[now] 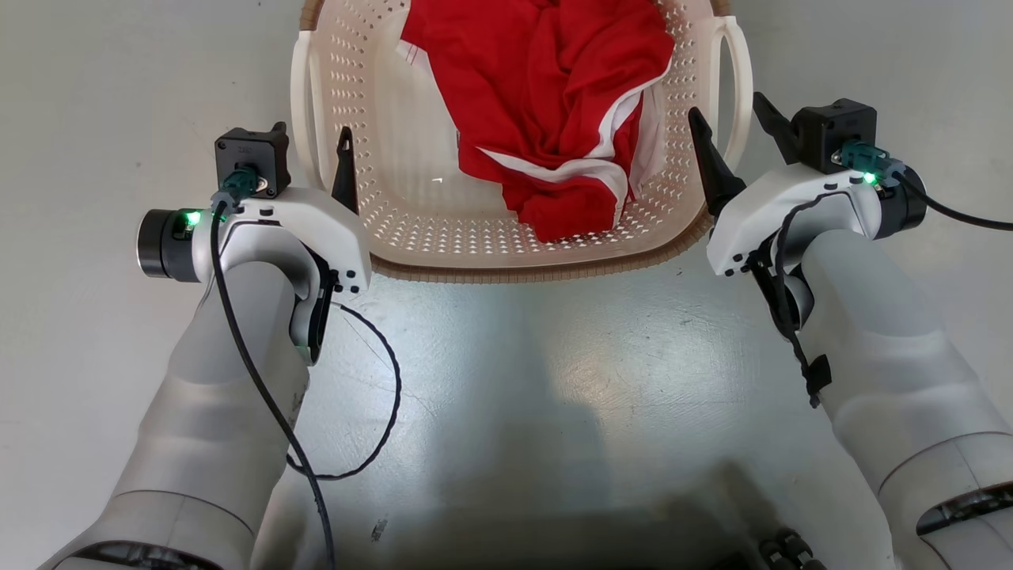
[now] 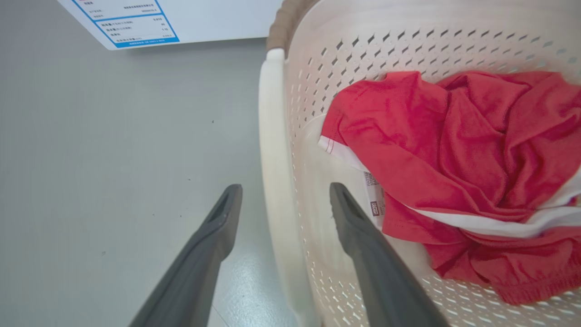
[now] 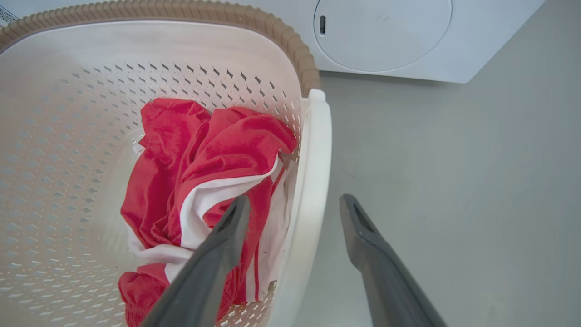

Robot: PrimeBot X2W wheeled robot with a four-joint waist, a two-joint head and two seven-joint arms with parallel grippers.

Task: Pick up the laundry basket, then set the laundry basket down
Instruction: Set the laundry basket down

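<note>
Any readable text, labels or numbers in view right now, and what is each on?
Blue-bordered sticker on the white appliance: rows of print, too small to read.
Sewn-in tag on the red garment in the laundry basket: blurred, unreadable.
No text can be quoted.

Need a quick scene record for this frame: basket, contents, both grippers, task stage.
basket: laundry basket, upright, appears to rest on the grey floor
contents: crumpled red and white garment
left gripper: open, straddling the left handle, one finger inside the basket, one outside
right gripper: open, straddling the right handle the same way
background: white washer beyond the basket
stage: handles not yet clamped, lift not begun
</note>
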